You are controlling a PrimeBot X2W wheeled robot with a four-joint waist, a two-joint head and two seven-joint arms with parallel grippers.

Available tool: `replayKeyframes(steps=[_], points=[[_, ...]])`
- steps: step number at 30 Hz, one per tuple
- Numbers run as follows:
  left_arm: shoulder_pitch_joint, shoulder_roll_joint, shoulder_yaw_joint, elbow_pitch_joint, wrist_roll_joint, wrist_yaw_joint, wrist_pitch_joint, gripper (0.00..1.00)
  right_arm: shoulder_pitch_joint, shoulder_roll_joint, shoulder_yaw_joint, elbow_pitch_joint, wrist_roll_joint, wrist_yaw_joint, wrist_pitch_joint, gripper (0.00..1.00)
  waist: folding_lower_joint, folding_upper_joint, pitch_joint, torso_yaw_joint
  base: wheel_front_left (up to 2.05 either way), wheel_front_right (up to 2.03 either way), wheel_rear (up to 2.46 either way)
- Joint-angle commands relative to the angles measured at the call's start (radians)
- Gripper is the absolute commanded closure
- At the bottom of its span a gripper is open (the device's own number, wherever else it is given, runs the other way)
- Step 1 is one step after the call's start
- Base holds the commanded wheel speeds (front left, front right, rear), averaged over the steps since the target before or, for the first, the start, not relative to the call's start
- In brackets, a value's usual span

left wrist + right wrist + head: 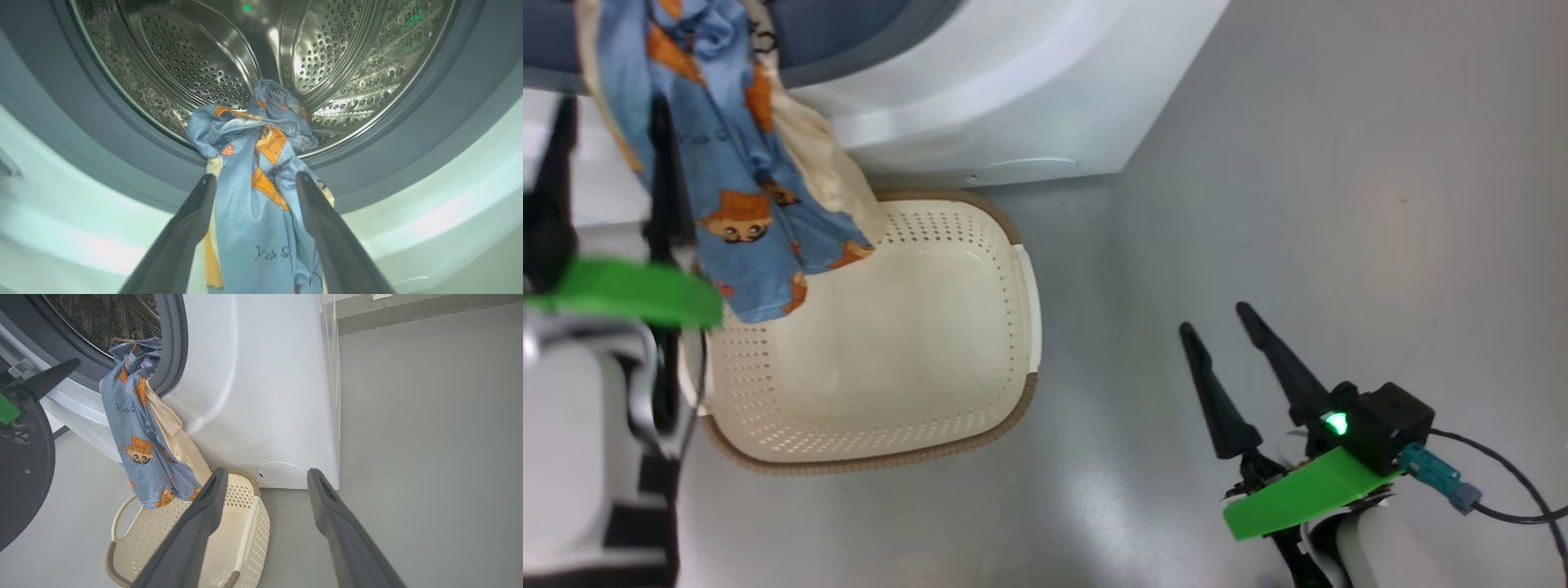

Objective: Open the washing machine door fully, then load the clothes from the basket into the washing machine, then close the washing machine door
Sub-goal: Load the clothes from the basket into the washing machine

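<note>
The clothes (pixel 735 188), light blue with orange figures and a cream inner side, hang from the steel drum (pixel 184 53) over the blue-grey gasket (pixel 122 134) of the washing machine (pixel 1013 98). Their lower end dangles just above the basket (pixel 1013 408), which holds nothing. My left gripper (pixel 255 176) is open, its fingers standing just short of the hanging clothes (pixel 261 212) just below the drum opening. My right gripper (pixel 1214 317) is open over the floor, to the right of the basket (pixel 257 539). The washing machine door (pixel 20 477) stands open at the left of the right wrist view.
Bare grey floor (pixel 1339 204) stretches to the right of the washing machine and the basket. The basket sits right against the machine's front base, near a round service cover (pixel 282 475). A cable (pixel 1503 482) trails from my right wrist.
</note>
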Motion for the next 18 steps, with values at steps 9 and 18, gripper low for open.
replayKeyframes(steps=[9,18], points=[[0.271,-0.011,0.065,-0.156,-0.019,0.01,-0.005,0.0,0.037,0.004,-0.031,-0.051,-0.034,0.002,-0.008,0.0,0.0,0.0,-0.033,0.027,0.0,0.0,0.0],[0.477,-0.037,0.085,-0.306,-0.026,0.02,-0.005,0.0,0.066,0.004,-0.062,-0.069,-0.044,0.002,-0.008,0.0,0.0,0.0,-0.048,0.033,0.0,0.0,0.0]])
